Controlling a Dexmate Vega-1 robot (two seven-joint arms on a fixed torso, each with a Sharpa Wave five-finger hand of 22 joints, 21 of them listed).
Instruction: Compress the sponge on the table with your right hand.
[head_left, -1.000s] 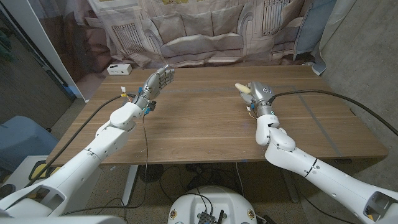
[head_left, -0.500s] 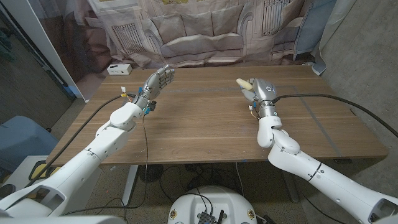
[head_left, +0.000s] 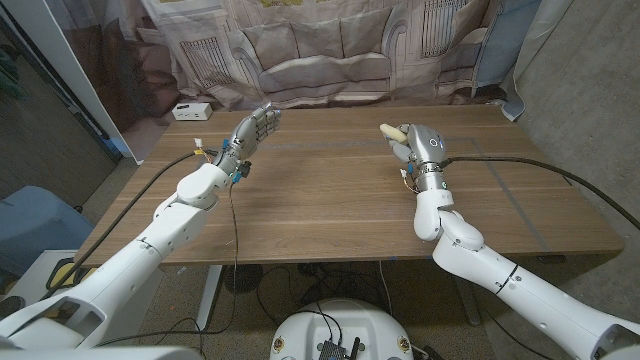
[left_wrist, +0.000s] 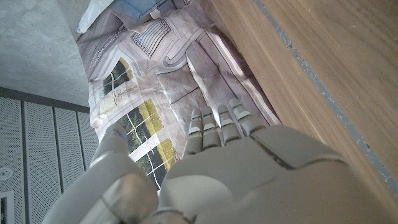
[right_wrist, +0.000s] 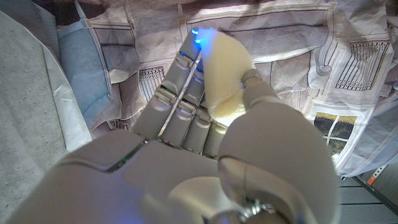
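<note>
A pale yellow sponge (right_wrist: 224, 74) is squeezed between the thumb and fingers of my right hand (right_wrist: 205, 162). In the head view the sponge (head_left: 392, 132) pokes out from the right hand (head_left: 418, 145), which is raised above the far right part of the wooden table (head_left: 330, 200). My left hand (head_left: 256, 128) hangs over the far left part of the table, holding nothing, its fingers straight and close together. In the left wrist view the left hand (left_wrist: 230, 162) reaches toward the curtain.
A printed curtain (head_left: 320, 50) hangs behind the table. A small white box (head_left: 190, 111) lies at the table's far left corner. Cables (head_left: 235, 215) trail from both wrists across the wood. A grey panel (head_left: 70, 70) stands at the left.
My right hand has moved up a little with the sponge in it. The left arm has not moved.
</note>
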